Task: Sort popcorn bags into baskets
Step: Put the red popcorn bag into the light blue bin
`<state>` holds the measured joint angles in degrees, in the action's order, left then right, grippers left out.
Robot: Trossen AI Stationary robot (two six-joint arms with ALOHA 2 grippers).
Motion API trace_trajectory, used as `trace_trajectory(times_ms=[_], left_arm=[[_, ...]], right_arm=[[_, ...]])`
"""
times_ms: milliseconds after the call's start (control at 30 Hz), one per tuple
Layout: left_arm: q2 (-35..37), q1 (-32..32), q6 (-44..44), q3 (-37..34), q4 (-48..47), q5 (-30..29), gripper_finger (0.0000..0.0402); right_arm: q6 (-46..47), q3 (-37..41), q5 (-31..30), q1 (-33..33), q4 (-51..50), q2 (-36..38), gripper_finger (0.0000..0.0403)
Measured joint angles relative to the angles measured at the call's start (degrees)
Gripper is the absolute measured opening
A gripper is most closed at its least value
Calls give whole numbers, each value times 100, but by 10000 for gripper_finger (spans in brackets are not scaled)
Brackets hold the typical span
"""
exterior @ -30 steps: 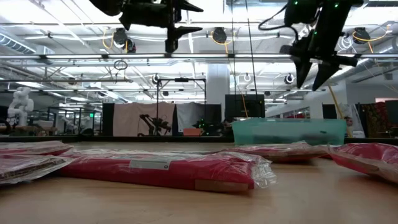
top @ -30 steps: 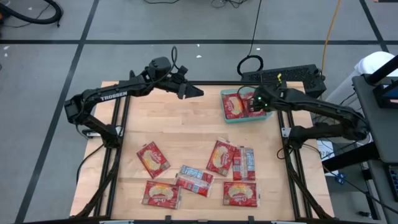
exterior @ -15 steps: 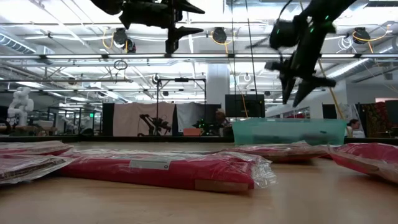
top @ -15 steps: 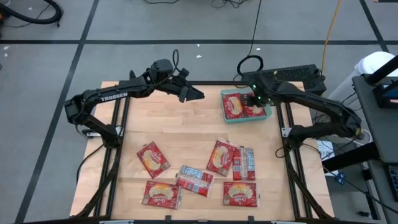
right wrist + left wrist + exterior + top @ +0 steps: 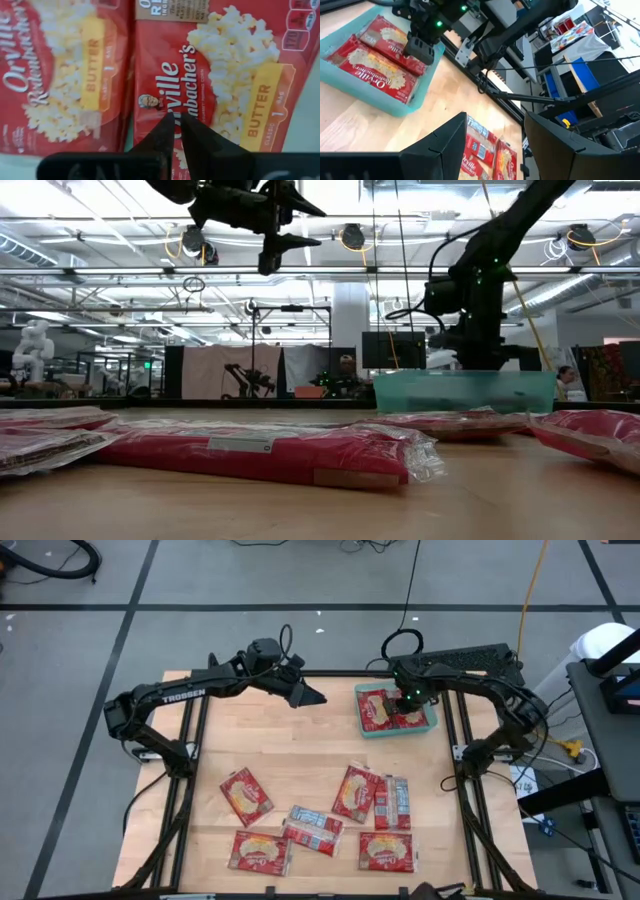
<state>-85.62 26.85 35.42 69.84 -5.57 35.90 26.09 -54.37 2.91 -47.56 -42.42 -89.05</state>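
Teal tray [image 5: 432, 726] holds two red bags [image 5: 210, 90] with cream-white popcorn pictures, yellow "BUTTER" bands and white script lettering. Loose bags [image 5: 245, 795] on the light wood tabletop [image 5: 300, 750] are red; some [image 5: 315, 823] show silver-and-red backs. Both arms [image 5: 180, 695] are black.

Black arms [image 5: 175, 695], white TROSSEN lettering

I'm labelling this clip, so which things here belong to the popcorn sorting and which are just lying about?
Job:
- loose popcorn bags on the table
- two bags in the basket
- basket
- right gripper, down over the basket
- left gripper, waiting above the table

Lying about:
- black keyboard behind the basket
- floor cables
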Motion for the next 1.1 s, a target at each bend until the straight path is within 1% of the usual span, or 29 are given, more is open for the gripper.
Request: trace_trajectory(times_ms=[167,400,467,633,733,867,1000,1100], left_arm=[[0,0,-44,0,-31,-4,202],[0,0,-81,0,-30,-145,202],[0,0,-81,0,-32,-148,202],[0,0,-253,0,-185,-151,202],[0,0,-510,0,-598,-223,202],[0,0,-440,0,-1410,-256,202],[0,-11,-595,0,-2512,-263,202],[0,-96,-963,0,-3381,-451,202]], right_arm=[[-1,0,-406,-126,-64,-5,8],[0,-2,-428,-237,-11,100,1],[7,-2,-375,-235,48,263,1],[25,0,50,-109,218,911,1],[253,-2,330,77,232,1398,0],[892,-2,611,498,234,2061,0],[1687,-2,591,1154,236,2585,0],[2097,-2,454,1701,236,2806,0]])
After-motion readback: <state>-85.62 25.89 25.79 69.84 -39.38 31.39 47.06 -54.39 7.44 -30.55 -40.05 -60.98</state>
